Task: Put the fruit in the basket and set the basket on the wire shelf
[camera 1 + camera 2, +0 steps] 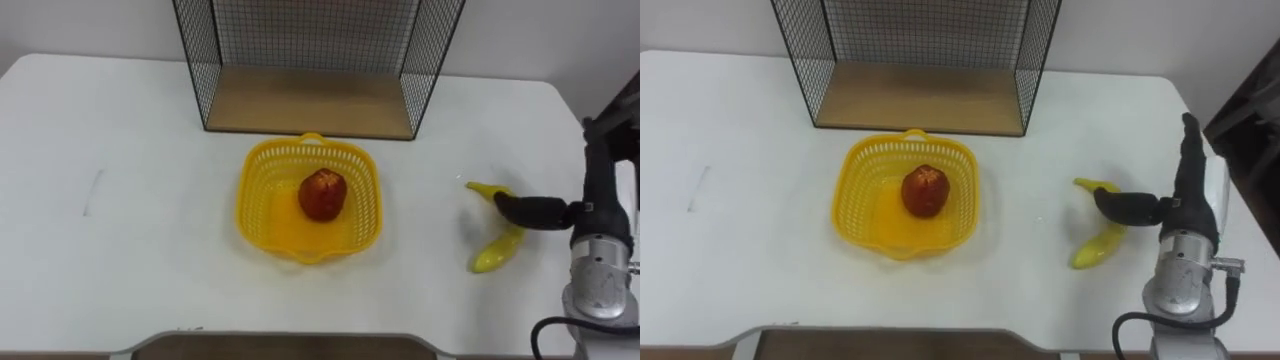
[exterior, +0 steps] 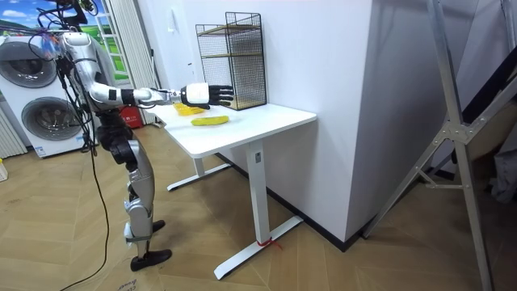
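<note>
I'm seeing my right hand point(image 1: 1188, 205) spreading open, thumb crossing over the banana point(image 1: 1090, 250) on the table point(image 1: 740, 250). The room view is showing the hand hovering clear above it. The apple point(image 1: 925, 190) is sitting in the basket point(image 1: 850, 200).

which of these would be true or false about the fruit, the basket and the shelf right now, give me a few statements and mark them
1. The apple lies inside the yellow basket. True.
2. The banana is in the basket too. False: it lies on the white table, to the right of the basket.
3. The basket stands on the wire shelf. False: it is on the table, in front of the shelf.
4. The right hand is open and reaches over the banana. True.
</note>
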{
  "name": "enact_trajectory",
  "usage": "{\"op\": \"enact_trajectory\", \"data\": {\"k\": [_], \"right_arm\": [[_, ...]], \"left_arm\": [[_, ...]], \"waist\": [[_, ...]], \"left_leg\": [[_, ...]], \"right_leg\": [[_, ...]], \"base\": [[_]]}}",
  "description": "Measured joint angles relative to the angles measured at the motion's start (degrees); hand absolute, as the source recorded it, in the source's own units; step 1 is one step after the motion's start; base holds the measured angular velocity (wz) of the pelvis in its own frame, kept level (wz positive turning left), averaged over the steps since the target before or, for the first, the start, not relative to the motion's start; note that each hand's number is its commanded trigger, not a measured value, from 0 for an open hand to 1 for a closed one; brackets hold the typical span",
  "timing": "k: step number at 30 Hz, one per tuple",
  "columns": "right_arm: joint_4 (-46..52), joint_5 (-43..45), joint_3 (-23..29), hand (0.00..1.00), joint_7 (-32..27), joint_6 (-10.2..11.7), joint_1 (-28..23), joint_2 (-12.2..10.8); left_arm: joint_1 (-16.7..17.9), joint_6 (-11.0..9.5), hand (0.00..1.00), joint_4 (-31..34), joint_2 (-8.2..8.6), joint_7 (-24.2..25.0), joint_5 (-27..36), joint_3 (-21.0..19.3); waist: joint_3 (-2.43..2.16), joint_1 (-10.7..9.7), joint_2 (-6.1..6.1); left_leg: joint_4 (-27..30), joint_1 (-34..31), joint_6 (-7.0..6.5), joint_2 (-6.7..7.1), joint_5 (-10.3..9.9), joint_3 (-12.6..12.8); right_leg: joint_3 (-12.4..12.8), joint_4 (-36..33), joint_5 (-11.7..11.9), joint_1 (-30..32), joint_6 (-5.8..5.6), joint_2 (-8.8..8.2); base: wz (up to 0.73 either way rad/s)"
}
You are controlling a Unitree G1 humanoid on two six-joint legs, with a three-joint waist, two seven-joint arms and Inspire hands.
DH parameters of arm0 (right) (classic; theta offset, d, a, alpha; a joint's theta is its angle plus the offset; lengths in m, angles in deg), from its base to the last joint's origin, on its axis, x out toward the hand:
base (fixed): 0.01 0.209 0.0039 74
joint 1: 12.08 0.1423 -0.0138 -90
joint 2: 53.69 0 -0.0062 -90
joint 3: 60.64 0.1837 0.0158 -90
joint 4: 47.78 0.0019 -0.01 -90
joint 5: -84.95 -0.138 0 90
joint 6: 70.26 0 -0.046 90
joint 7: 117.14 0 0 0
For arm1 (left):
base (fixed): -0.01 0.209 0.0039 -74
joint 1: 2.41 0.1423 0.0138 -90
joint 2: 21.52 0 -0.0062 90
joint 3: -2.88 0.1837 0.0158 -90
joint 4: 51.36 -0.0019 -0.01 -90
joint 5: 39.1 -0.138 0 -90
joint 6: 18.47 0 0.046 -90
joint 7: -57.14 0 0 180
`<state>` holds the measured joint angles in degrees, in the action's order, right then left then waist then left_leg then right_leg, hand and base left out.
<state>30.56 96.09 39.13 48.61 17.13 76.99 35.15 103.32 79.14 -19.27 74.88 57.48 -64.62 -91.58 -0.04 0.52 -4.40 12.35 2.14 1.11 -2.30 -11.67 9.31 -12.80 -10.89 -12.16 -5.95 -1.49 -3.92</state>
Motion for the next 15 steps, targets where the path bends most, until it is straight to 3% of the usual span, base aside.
{"op": "enact_trajectory", "data": {"k": [5,10,15], "right_arm": [[-3.94,-0.11,-1.90,0.00,3.74,-1.42,2.45,2.13],[-11.81,0.27,-2.17,0.00,10.46,-4.29,4.82,2.75],[-16.69,0.06,-1.91,0.00,14.01,-4.34,6.92,3.53]], "left_arm": [[0.08,1.26,0.00,2.97,-0.14,0.66,-0.01,-0.03],[0.26,2.35,0.00,4.18,-0.42,1.99,0.00,0.00],[1.02,2.85,0.00,4.62,-0.63,2.79,-0.24,-0.01]], "waist": [[0.37,0.11,-0.71],[0.07,0.88,-1.37],[0.11,0.52,-1.45]], "left_leg": [[0.45,-0.55,-0.01,0.00,0.00,-0.07],[0.46,-0.50,-0.01,0.01,0.00,-0.15],[0.92,-0.18,-0.02,0.01,0.00,-0.58]], "right_leg": [[-0.08,-0.12,0.00,0.38,0.00,-0.07],[-0.29,-0.32,0.00,0.28,0.00,-0.12],[-0.76,-0.18,0.00,-0.70,0.00,-0.13]], "base": [[0.00],[0.00],[0.04]]}}
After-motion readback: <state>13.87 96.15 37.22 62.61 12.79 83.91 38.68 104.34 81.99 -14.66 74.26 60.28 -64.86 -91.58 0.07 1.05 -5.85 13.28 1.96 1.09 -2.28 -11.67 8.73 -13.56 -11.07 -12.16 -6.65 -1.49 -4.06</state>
